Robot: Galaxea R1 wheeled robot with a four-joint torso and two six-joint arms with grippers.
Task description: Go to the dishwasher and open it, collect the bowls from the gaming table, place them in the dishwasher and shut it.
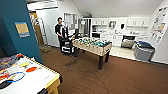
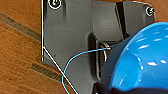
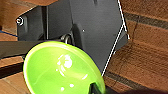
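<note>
A blue bowl (image 2: 140, 62) hangs close over the brown wooden floor in the left wrist view, and my left gripper (image 2: 125, 90) is shut on its rim. My right gripper (image 3: 96, 88) is shut on the rim of a green bowl (image 3: 60, 70), which shows large in the right wrist view. The gaming table (image 1: 37, 78), white-topped with yellowish sides, stands at the lower left of the head view with small red and yellow things on it. Far off in the kitchen, the dishwasher (image 1: 128, 43) seems to stand open with its door folded down.
A light wooden foosball table (image 1: 92, 45) stands in the middle of the room, between me and the kitchen. A person (image 1: 59, 30) stands behind it by a dark rig. A grey bin with a blue lid (image 1: 143, 51) is at the right wall. A teal wall (image 1: 17, 30) rises at the left.
</note>
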